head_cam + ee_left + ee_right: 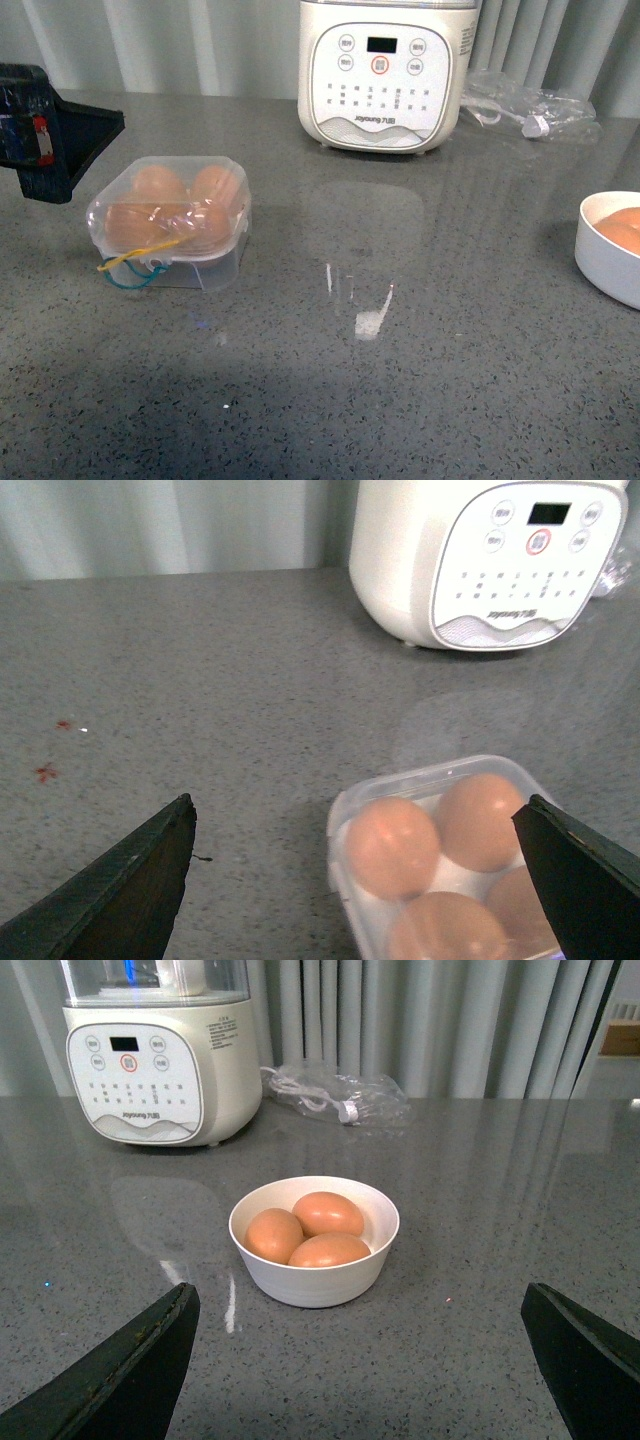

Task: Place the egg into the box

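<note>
Four eggs counted in box, all cells filled, dome lid seemingly down. Egg of the task judged one of these, standing on end. Found box just ahead of left gripper, fingers wide apart, nothing held. Found right gripper likewise spread and empty, facing bowl with three more eggs, well apart from box. Judged left arm nearer for any remaining fastening of cords.

My black left claw is held with its two wedge-shaped fingers spread wide, gripping nothing. My black right claw is splayed just as wide and equally empty. Only my left arm shows in the front view, at the left edge.
</note>
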`<state>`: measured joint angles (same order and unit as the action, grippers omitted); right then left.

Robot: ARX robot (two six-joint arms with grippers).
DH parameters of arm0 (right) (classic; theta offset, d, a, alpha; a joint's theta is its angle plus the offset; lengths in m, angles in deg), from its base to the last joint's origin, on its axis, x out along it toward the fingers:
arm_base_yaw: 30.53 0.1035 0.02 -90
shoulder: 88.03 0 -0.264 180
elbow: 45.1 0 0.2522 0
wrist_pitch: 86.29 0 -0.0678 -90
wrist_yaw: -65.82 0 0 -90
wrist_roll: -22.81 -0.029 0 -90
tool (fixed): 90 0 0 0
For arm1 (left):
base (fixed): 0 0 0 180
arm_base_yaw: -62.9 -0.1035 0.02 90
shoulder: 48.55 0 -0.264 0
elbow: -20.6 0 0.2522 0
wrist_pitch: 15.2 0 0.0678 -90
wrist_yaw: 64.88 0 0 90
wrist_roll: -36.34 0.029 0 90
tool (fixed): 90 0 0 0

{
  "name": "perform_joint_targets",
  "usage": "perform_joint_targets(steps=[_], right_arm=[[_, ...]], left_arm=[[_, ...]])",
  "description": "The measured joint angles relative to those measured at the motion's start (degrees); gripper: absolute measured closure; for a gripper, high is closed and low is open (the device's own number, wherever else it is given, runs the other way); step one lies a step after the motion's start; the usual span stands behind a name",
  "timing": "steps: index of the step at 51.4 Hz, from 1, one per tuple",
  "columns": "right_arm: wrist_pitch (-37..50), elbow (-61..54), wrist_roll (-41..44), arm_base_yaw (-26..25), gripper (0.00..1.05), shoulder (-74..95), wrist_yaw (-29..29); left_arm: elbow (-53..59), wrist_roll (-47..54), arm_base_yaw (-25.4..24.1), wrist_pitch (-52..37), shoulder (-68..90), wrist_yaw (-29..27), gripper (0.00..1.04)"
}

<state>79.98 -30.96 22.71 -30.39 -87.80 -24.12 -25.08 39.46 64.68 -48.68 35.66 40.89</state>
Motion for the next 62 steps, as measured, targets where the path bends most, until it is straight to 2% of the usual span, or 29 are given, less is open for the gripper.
perform_joint_targets(steps=[6,12,18,31,33,35,38,56,62], right_arm=[[0.0,0.0,0.0,0.0,0.07,0.0,0.0],[0.0,0.0,0.0,0.0,0.07,0.0,0.0],[0.0,0.0,0.0,0.0,0.07,0.0,0.0],[0.0,0.0,0.0,0.0,0.07,0.0,0.0],[0.0,0.0,0.0,0.0,0.07,0.0,0.0],[0.0,0.0,0.0,0.0,0.07,0.0,0.0],[0.0,0.0,0.0,0.0,0.07,0.0,0.0],[0.0,0.0,0.0,0.0,0.07,0.0,-0.1],[0.0,0.0,0.0,0.0,0.07,0.0,-0.1]], left_arm=[[0.6,-5.6,-0.3,0.6,-3.3,0.0,0.07],[2.0,-9.4,-3.5,4.7,-9.5,0.6,0.07],[3.3,-9.4,-5.7,11.5,-15.8,-3.3,0.07],[3.8,-8.8,-5.9,11.3,-16.8,-4.7,0.09],[5.3,-7.3,-5.4,8.1,-17.2,-9.3,0.16],[6.6,-6.2,-5.2,6.5,-17.7,-11.3,0.21],[10.1,-5.0,-3.2,4.9,-20.0,-15.6,0.36],[21.3,-3.6,-1.9,4.8,-30.9,-15.7,1.0],[23.8,-3.4,-1.9,6.3,-34.8,-15.8,1.01]])
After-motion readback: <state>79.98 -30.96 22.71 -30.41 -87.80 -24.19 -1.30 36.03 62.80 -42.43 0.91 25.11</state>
